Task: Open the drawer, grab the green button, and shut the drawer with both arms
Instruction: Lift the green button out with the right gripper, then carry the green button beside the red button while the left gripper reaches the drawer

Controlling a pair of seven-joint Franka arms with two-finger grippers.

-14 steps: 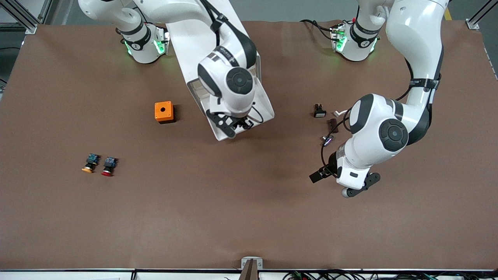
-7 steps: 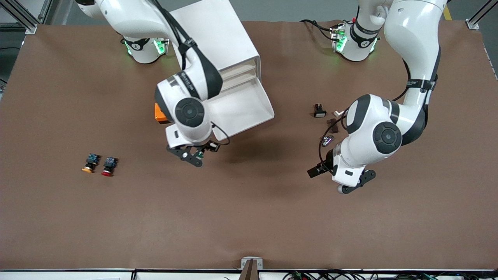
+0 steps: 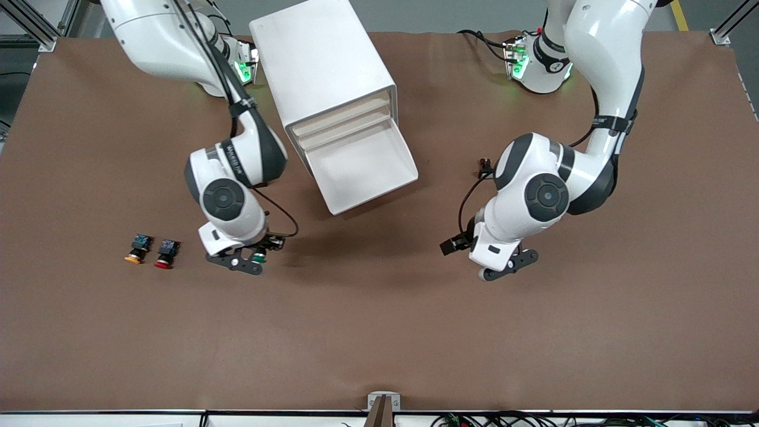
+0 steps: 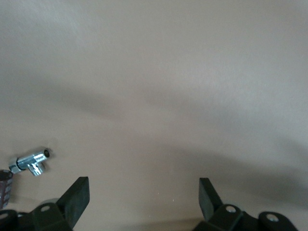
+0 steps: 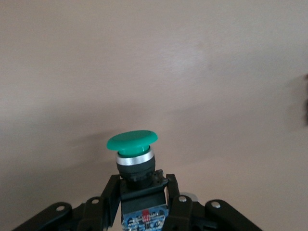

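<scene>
Green-capped button [image 5: 132,149] is clamped by its body in the right gripper [image 3: 252,258], held in the air over bare table [image 3: 379,332] some way from the red-capped button [image 3: 165,252]. Drawer [image 3: 367,169] is left pulled out of the cabinet [image 3: 323,65]. Left gripper [image 3: 509,265] is spread wide, gripping nothing, over bare table.

**Surface finishes, as observed**

Desk [image 3: 379,332]: matt brown covering, smooth, faint creases. Cabinet [image 3: 320,65] and its open drawer [image 3: 367,172], upper centre of the front view: white plastic, satin sheen. Arms [image 3: 225,196]: glossy white shells, dark matt joint rings. Right claw [image 5: 144,204]: matt black. Button [image 5: 132,142]: smooth green plastic cap, bright metallic collar. Small fitting [image 4: 32,162], lower left in the left wrist view: polished chrome-like metal.
</scene>
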